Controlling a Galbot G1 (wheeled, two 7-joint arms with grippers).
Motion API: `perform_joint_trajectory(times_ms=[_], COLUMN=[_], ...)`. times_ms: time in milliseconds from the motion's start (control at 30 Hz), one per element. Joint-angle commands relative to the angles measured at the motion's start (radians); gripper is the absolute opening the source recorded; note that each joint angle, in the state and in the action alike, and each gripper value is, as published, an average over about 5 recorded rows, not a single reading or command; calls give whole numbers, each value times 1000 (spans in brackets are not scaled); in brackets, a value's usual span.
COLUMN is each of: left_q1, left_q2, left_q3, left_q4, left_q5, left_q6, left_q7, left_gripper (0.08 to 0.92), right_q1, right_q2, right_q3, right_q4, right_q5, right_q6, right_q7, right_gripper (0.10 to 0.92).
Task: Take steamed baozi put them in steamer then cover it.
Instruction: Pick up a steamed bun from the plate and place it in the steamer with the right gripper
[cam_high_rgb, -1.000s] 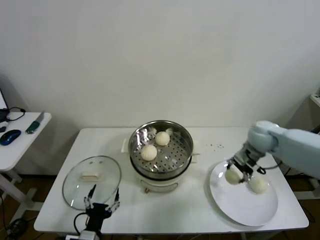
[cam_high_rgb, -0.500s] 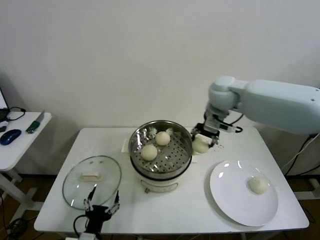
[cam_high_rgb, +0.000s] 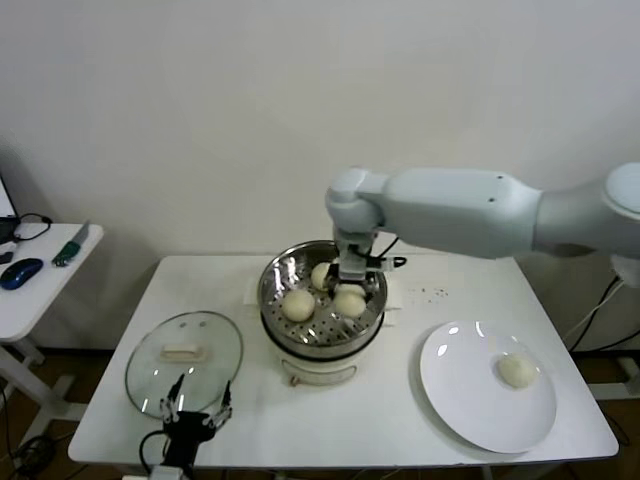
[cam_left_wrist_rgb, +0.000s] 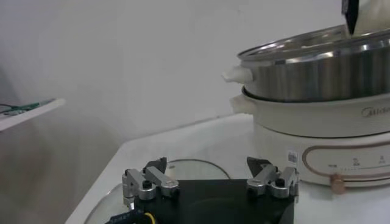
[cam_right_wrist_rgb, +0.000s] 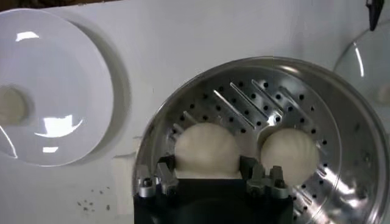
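Observation:
The steamer (cam_high_rgb: 372, 322) stands mid-table, its steel pot on a white base. Two baozi lie on its tray, one in front (cam_high_rgb: 297, 305) and one behind (cam_high_rgb: 320, 274). My right gripper (cam_high_rgb: 349, 291) reaches into the pot from above and is shut on a third baozi (cam_high_rgb: 350, 302), low over the tray. In the right wrist view the fingers (cam_right_wrist_rgb: 166, 172) clasp this baozi (cam_right_wrist_rgb: 206, 149), with another (cam_right_wrist_rgb: 291, 155) beside it. A fourth baozi (cam_high_rgb: 517, 371) lies on the white plate (cam_high_rgb: 470, 400). The cover (cam_high_rgb: 184, 362) lies flat at the front left. My left gripper (cam_high_rgb: 195, 413) is open just in front of it.
A white side table (cam_high_rgb: 45, 285) with a mouse and small tools stands at the far left. Dark specks (cam_high_rgb: 432, 293) lie on the table behind the plate. In the left wrist view the steamer (cam_left_wrist_rgb: 317, 79) rises beyond the open left gripper (cam_left_wrist_rgb: 211, 176).
My right gripper carried a baozi from the plate, past the steamer's right side, into the pot. One baozi stays on the plate. The left arm barely moved.

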Motion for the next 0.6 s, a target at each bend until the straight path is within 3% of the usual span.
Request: perform_joint_trajectory(times_ms=[33,467,600], left_q1=[-3,-9,-9], left_q2=[4,7,7], left_q3=[0,6,7], left_q4=[4,12,12], left_q5=[-3,-3,-2], left_q6=[0,-1,0], left_q7=[1,1,0], left_gripper=[823,823,823], right_q1=[-120,-119,-113], right_q2=[136,129,124], right_q3=[5,3,5], right_q4=[-96,-78,-74], right_q5=[-70,-56,-36], right_q6=[47,37,23], right_q7=[-3,-6,-3], right_gripper=[679,691,736])
